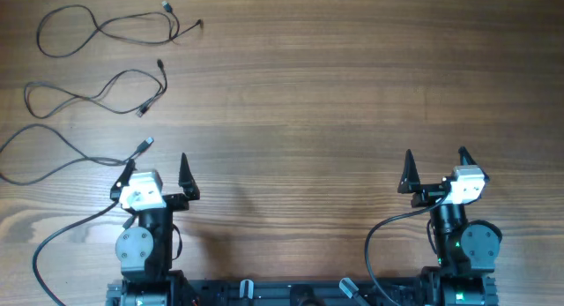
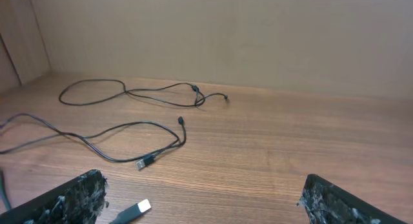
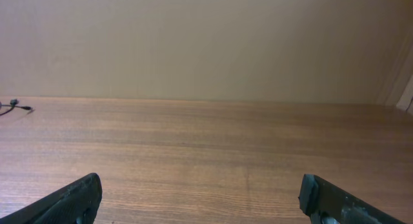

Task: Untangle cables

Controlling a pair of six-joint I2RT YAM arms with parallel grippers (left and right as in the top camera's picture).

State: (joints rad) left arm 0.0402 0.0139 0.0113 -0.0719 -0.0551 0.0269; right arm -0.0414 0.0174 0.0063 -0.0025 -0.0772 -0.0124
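While parked, left hand (image 1: pixel 156 165): fingers spread, empty.
Right hand (image 1: pixel 436 156): likewise spread, empty, well apart from left hand.
Cables (image 1: pixel 144 110): three separate strands on table (image 1: pixel 335 103), beyond left hand.
Progress: looks untangled; little left.

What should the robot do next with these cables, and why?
Probably nothing beyond resting, since the job looks done. The far cable, middle cable and near cable lie as separate strands, none crossing another. The left claw and right claw are open and empty, close to the robot's base.
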